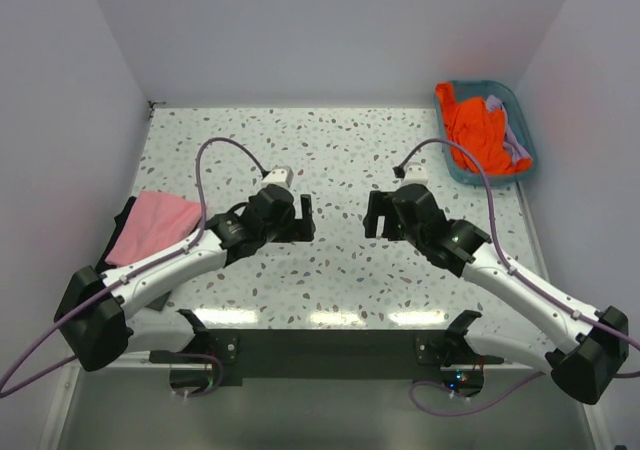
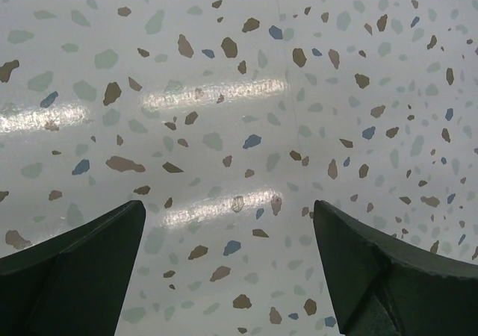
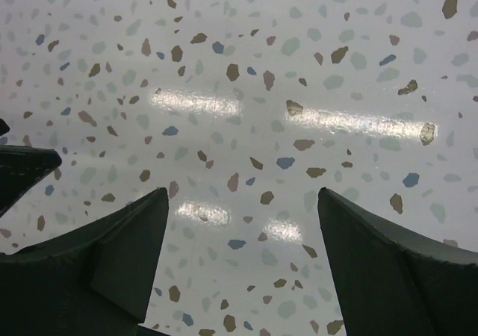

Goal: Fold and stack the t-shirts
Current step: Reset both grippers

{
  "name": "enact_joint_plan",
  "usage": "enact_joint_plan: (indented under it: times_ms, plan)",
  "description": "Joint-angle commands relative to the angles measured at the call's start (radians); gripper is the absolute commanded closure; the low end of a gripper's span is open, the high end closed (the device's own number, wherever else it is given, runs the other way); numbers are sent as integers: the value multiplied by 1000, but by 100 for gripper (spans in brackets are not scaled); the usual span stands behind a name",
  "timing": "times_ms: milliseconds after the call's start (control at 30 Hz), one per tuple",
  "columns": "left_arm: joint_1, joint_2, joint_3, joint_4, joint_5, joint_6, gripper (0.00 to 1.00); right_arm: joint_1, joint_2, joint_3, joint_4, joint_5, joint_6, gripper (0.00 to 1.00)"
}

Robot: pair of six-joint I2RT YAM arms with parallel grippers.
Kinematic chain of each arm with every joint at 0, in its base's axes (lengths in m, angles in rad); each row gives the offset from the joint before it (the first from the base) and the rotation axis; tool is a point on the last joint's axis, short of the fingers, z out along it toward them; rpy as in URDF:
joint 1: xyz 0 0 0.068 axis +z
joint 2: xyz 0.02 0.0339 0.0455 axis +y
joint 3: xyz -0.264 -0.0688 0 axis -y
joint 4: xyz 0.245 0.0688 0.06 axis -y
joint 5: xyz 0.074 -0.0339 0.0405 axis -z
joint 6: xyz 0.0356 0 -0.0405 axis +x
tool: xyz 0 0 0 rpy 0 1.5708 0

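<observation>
A folded salmon-pink t-shirt [image 1: 152, 226] lies at the table's left edge on top of a black t-shirt [image 1: 118, 222], of which only dark edges show. A bright orange t-shirt [image 1: 476, 129] and a pale lavender one [image 1: 513, 138] sit bunched in the teal basket [image 1: 520, 170] at the back right. My left gripper [image 1: 303, 217] is open over the middle of the table, well right of the pink shirt, with only speckled tabletop between its fingers [image 2: 82, 265]. My right gripper [image 1: 372, 214] faces it, also open and empty, its fingers [image 3: 388, 265] wide apart.
The speckled tabletop [image 1: 330, 160] is walled by white panels at the back and both sides. The two grippers face each other a short gap apart at the table's middle. Purple cables arc over both arms.
</observation>
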Motion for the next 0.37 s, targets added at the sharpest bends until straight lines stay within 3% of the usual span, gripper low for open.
enact_joint_plan:
  times_ms: [0,333]
  plan:
    - [-7,-20,0,130,-61,51,0,3,-28,-23,6,76,27,15]
    - [-7,16,41,113,-113,105,0,3,-73,-45,0,153,4,15]
